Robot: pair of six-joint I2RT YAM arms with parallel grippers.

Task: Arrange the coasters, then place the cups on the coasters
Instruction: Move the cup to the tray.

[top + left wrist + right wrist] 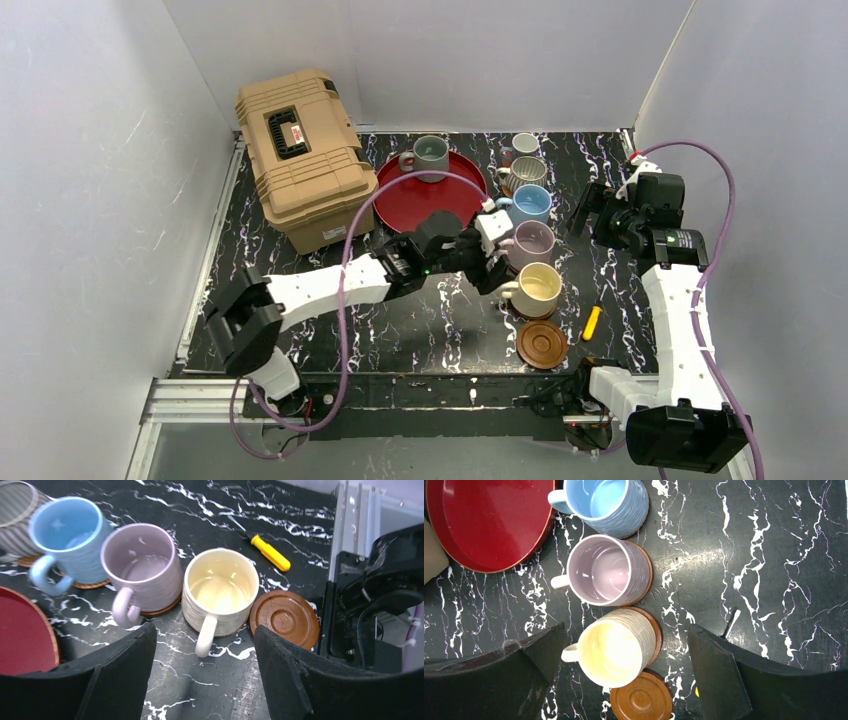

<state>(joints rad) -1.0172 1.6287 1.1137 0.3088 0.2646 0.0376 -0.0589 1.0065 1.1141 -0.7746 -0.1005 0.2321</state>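
The left gripper (204,630) stood open at a moderate spread, grasping nothing; the handle of the cream cup (220,587) pointed into the gap between its jaws, touching neither. The right gripper (626,630) hung released at its widest above the same row, holding nothing. The cream cup sat on a brown coaster (656,630), with a bare coaster (285,617) just beside it on the tabletop (210,510). Next in the row, the lilac cup (142,565) and blue cup (67,530) each sat on a coaster of their own, all three showing only bare glaze inside. Beyond them came the grey cup (15,515) and white cup (525,143). The green cup (432,155) stood in the red tray (440,205). A tan toolbox (305,155) lay shut, and a yellow screwdriver (270,552) lay near the bare coaster.
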